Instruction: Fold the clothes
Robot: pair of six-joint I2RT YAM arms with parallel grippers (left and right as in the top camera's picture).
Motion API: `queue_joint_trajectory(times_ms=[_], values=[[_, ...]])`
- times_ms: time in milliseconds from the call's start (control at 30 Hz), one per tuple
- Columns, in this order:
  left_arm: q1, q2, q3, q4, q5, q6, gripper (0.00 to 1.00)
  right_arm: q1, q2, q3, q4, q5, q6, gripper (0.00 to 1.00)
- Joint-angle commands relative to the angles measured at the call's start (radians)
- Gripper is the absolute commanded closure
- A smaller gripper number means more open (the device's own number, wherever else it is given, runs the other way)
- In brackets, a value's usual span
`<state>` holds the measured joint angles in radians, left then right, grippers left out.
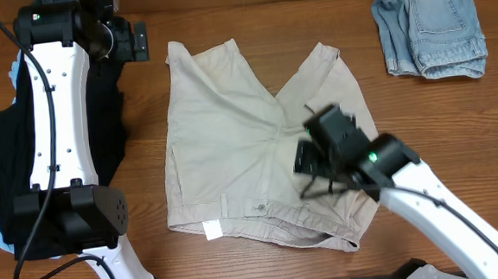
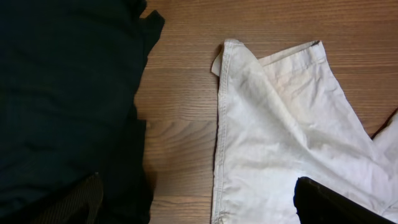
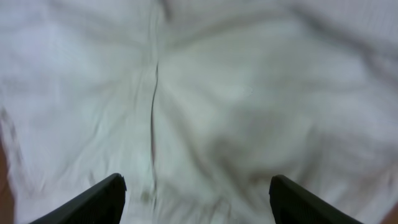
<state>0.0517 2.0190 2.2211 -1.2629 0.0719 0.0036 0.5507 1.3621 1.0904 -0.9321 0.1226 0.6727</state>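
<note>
The right gripper [image 3: 197, 182] has its 2 fingers [image 3: 106, 199] well apart with nothing between them. It hangs over the khaki shorts [image 1: 232, 149], near the crotch seam and the right leg. The left gripper [image 2: 199, 199] also has its jaws wide apart and empty. It is at the far left of the table [image 1: 421, 120], above the border between a black garment [image 2: 62, 93] and bare wood.

The khaki shorts lie flat in the middle of the table. The waistband, with its button [image 1: 262, 208] and white tag [image 1: 211, 230], is on the near side. The 2 legs point to the far edge and spread in a V. The long axis goes from near to far, a little tilted. The right side near the waistband is wrinkled.

In the left wrist view, the corner of the left leg hem is a little turned up, and a strip of bare wood separates the left edge of the shorts from the black garment. The black garment lies under the left arm. To the right of the shorts there is open wood. The denim shorts [image 1: 433, 29] lie bunched at the far right corner, well apart from the khaki shorts.
</note>
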Motion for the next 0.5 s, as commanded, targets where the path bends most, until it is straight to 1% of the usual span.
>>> queue_joint_trajectory(times_ms=[0,133,267,400,467], values=[[-0.006,0.020,0.007,0.005,0.008,0.019,0.00,-0.109,0.106,0.020,0.114,0.113,-0.171,0.23],[-0.006,0.022,0.003,0.004,0.008,0.019,0.00,-0.241,0.225,0.021,0.253,0.087,-0.176,0.22],[-0.006,0.022,-0.013,0.007,0.008,0.019,0.00,-0.356,0.302,0.022,0.350,-0.049,-0.175,0.21],[-0.006,0.022,-0.034,0.008,0.008,0.016,0.00,-0.402,0.355,0.022,0.378,-0.110,-0.185,0.23],[-0.006,0.022,-0.041,0.007,0.008,0.016,0.00,-0.401,0.377,0.022,0.387,-0.110,-0.256,0.23]])
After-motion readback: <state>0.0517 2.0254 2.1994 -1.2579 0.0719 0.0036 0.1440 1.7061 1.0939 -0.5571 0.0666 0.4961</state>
